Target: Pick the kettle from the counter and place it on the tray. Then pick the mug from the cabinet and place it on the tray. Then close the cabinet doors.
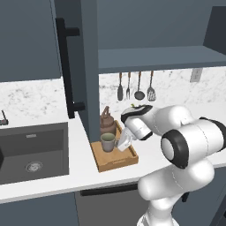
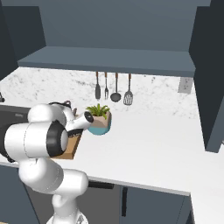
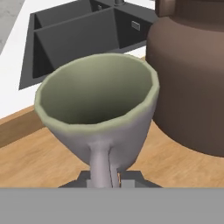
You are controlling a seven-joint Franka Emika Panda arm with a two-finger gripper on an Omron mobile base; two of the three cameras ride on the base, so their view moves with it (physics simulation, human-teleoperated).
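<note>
Gripper: the gripper (image 1: 123, 143) is low over the tray, with its fingers pinching the mug's handle.
Mug: the mug (image 1: 107, 142) sits on or just above the tray, upright, with its open top facing up. I cannot tell if its bottom touches the wood yet.
Tray: the tray (image 1: 115, 162) lies on the counter (image 1: 53, 178), just to the right of the sink (image 1: 33, 152).
Kettle: the kettle (image 1: 106, 121) is already on the tray, right behind the mug.
How to do it well: I think the mug should go straight down until it rests flat. Then let go slowly and lift away without bumping the kettle.
Cabinet: the cabinet door (image 1: 73, 62) is open and must be closed later.
</note>
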